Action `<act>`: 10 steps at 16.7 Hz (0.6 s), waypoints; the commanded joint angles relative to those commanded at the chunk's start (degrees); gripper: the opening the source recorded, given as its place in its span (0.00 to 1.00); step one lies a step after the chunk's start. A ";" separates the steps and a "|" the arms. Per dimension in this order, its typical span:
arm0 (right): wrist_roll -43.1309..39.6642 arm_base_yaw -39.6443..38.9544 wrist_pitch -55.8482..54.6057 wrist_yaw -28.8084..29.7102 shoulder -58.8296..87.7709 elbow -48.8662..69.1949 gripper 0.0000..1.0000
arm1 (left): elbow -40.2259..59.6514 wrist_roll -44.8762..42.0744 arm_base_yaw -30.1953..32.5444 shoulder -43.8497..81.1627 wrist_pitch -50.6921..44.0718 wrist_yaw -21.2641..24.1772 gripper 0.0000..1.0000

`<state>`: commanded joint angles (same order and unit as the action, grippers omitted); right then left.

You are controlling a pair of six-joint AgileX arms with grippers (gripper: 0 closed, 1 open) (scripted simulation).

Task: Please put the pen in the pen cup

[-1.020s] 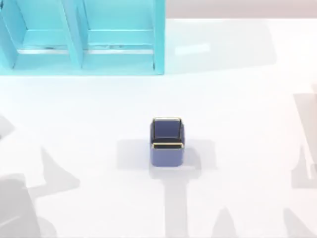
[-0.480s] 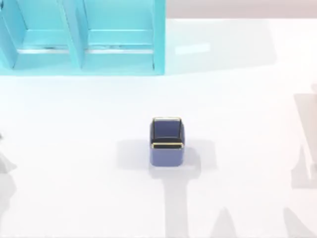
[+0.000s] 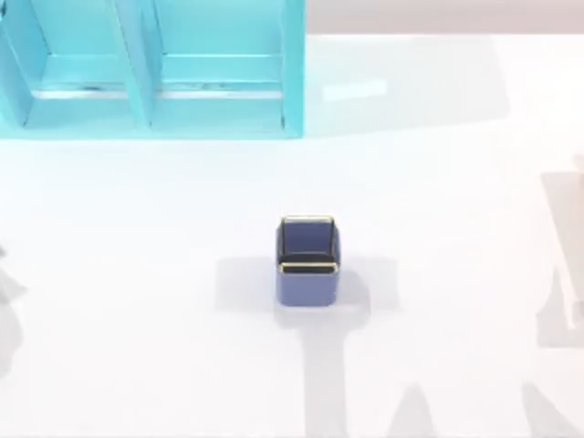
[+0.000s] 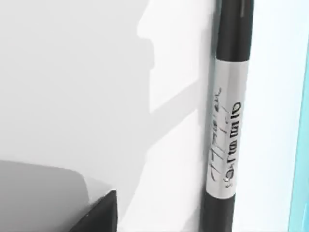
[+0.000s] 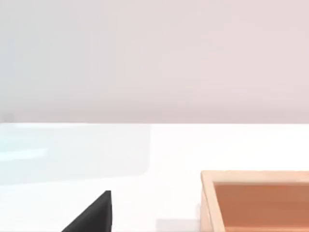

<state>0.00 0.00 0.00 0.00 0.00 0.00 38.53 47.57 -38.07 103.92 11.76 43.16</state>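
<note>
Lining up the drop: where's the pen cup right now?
In the top view the pen cup stands upright near the middle of the white table, apart from the turquoise shelf unit at the far left.

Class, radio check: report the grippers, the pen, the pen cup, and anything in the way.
Left gripper finger near the pen, which lies on the table. Pen cup upright at table centre, nothing beside it. Shelf at far left. Right finger near a wooden box.

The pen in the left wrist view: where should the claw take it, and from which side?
Probably the silver printed band of the pen. It seems to lie flat on the white table, so come from above, fingers across the round barrel.
</note>
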 joint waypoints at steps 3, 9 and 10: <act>0.00 0.00 0.00 0.00 0.00 0.00 1.00 | 2.71 4.14 4.05 7.30 7.44 -2.39 1.00; 0.00 0.00 0.00 0.00 0.00 0.00 1.00 | 5.95 9.92 10.17 16.56 17.08 -6.27 1.00; 0.00 0.00 0.00 0.00 0.00 0.00 1.00 | 5.95 9.92 10.17 16.56 17.08 -6.27 1.00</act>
<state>0.00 0.00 0.00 0.00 0.00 0.00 44.48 57.49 -27.90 120.48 28.85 36.89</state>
